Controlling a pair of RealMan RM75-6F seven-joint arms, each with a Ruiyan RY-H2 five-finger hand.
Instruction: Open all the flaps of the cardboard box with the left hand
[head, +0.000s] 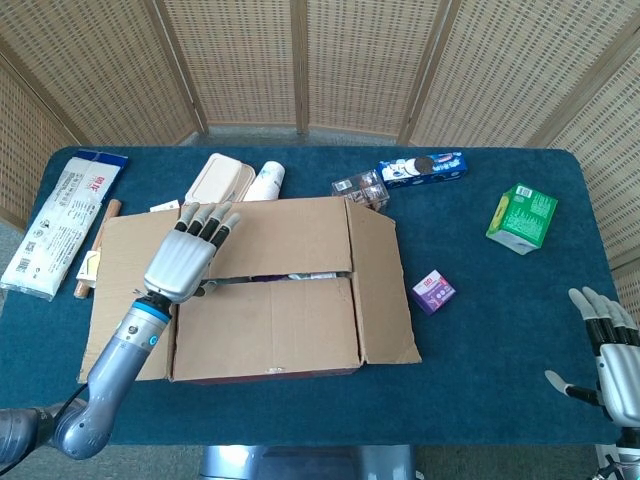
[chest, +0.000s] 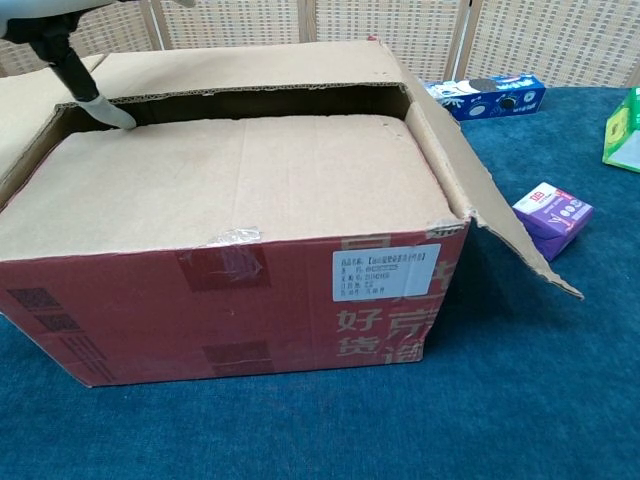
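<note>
The cardboard box (head: 265, 325) stands mid-table, its red front wall (chest: 230, 300) close in the chest view. Both side flaps, the left (head: 125, 300) and the right (head: 385, 290), lie folded outward. The near flap (chest: 230, 180) lies over the top. The near flap is pushed down slightly, leaving a dark gap. My left hand (head: 185, 260) hovers over the far flap's left end, fingers spread, holding nothing. Its thumb tip (chest: 112, 117) sits at the gap's left end. My right hand (head: 610, 350) stays open at the table's near right corner.
Behind the box stand a beige container (head: 220, 180), a white cup (head: 265, 180) and a blue cookie box (head: 422, 168). A white packet (head: 62, 220) lies far left. A purple box (head: 433, 292) and a green carton (head: 522, 217) sit to the right.
</note>
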